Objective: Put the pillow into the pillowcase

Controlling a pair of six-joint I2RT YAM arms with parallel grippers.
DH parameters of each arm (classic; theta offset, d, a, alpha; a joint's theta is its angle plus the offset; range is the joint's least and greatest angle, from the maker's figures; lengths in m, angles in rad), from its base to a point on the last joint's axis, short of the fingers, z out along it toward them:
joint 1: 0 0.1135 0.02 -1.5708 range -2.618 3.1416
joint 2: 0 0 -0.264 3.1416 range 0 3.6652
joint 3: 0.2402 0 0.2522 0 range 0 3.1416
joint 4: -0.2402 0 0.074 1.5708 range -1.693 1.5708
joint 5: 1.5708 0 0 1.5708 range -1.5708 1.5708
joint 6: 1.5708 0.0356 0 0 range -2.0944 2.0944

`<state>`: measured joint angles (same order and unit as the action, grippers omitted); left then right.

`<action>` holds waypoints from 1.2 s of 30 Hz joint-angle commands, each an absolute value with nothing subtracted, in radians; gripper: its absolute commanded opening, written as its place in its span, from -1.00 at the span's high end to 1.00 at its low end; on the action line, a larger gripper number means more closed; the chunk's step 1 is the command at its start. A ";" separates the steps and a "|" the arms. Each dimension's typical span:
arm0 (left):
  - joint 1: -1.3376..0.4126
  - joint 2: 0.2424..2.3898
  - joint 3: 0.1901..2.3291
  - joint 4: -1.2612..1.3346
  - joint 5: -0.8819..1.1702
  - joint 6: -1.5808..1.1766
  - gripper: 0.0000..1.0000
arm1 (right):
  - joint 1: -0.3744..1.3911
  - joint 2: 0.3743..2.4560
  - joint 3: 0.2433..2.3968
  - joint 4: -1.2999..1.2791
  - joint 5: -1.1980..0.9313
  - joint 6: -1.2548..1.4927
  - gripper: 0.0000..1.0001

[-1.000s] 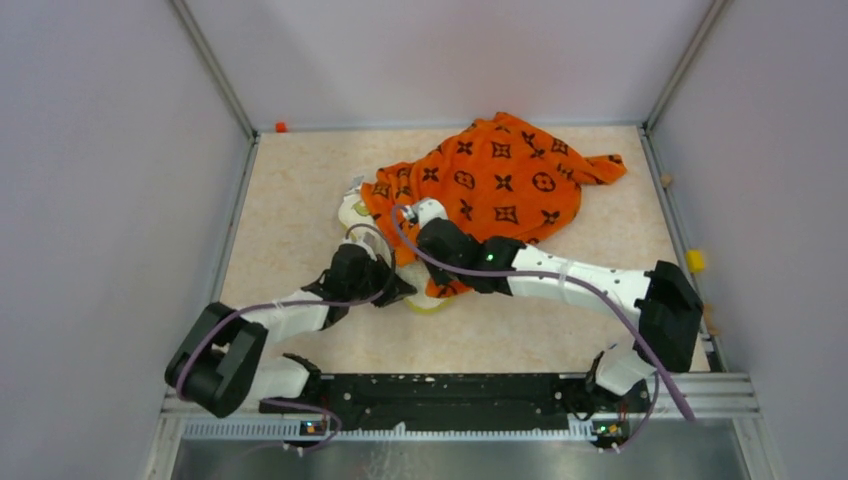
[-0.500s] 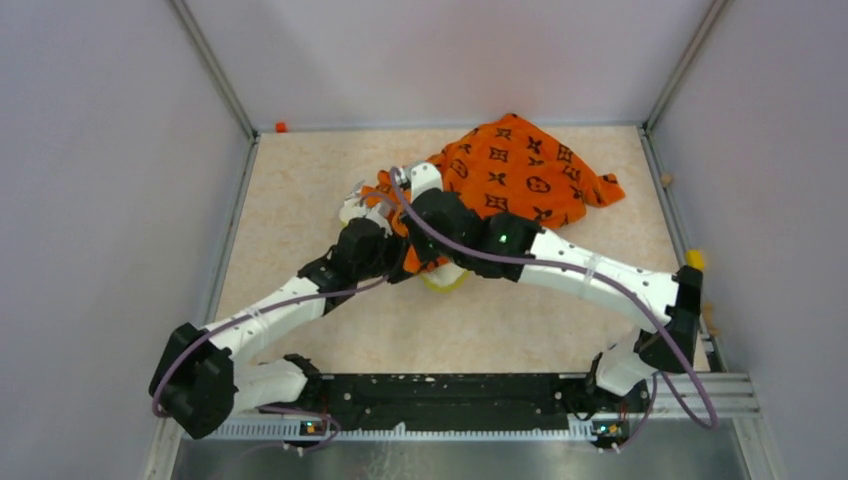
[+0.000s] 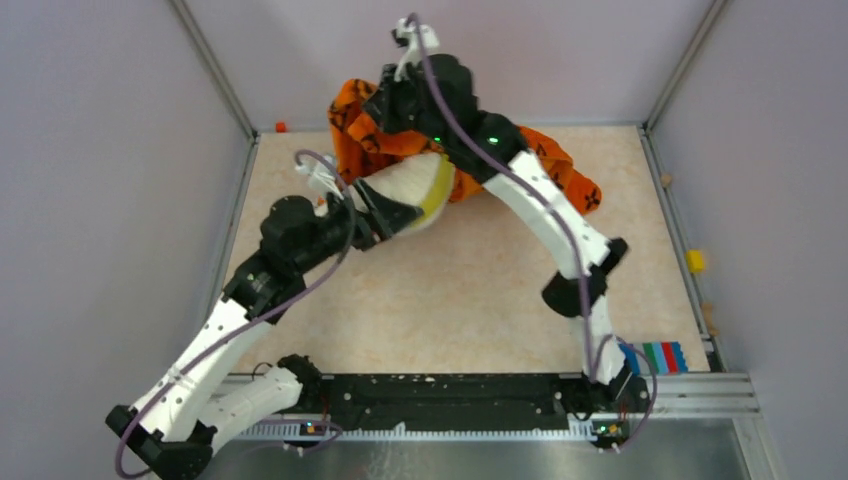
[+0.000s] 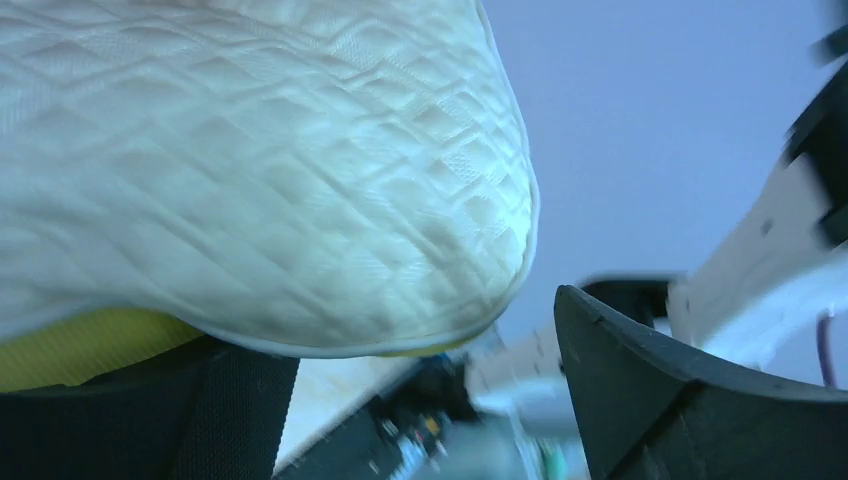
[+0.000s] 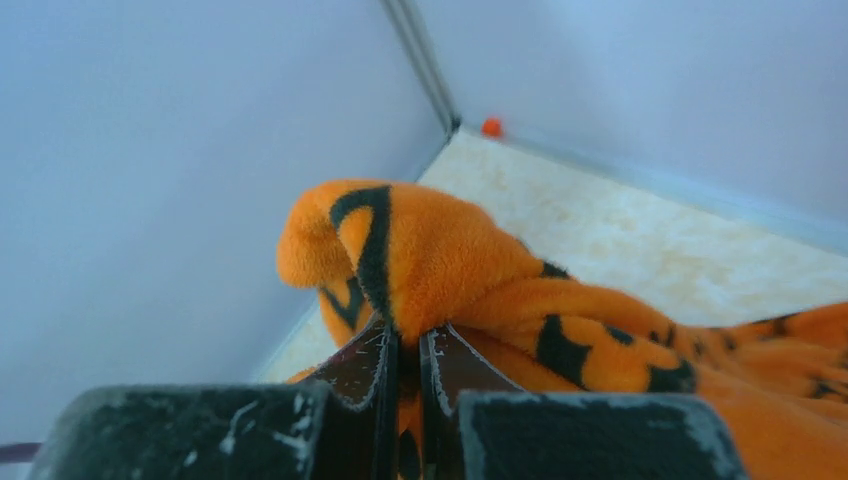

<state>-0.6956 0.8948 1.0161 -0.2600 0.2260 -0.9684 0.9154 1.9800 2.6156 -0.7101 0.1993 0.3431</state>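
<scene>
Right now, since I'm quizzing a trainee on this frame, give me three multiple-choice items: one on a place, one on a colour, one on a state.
1. Where does the small orange bit lie?
A. back-left corner of the table
B. front-right corner
C. middle of the table

2. The pillow has trim that is:
A. blue
B. yellow
C. red

3. The right gripper is:
A. open and empty
B. shut on the pillow
C. shut on the pillowcase

Answers: 1 A, it shows at the far left in the top view. 2 B, a yellow band edges the white quilting. 3 C, orange fabric is pinched between its closed fingers.
</scene>
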 commanded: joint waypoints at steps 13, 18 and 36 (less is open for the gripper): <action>-0.394 1.173 1.129 -0.529 -0.068 -0.451 -0.56 | 0.859 2.291 2.473 -0.444 -0.208 0.499 1.00; -0.394 1.214 1.136 -0.498 -0.035 -0.476 0.96 | 0.859 2.144 2.338 -0.483 -0.115 0.450 0.03; -0.394 1.207 1.107 -0.479 0.052 -0.577 1.00 | 0.633 1.358 1.062 -0.127 0.130 0.766 -0.68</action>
<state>-0.3889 1.2179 1.1015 -0.5865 0.0006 -0.5514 0.6949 1.3605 1.2388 -0.2714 0.1280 0.6273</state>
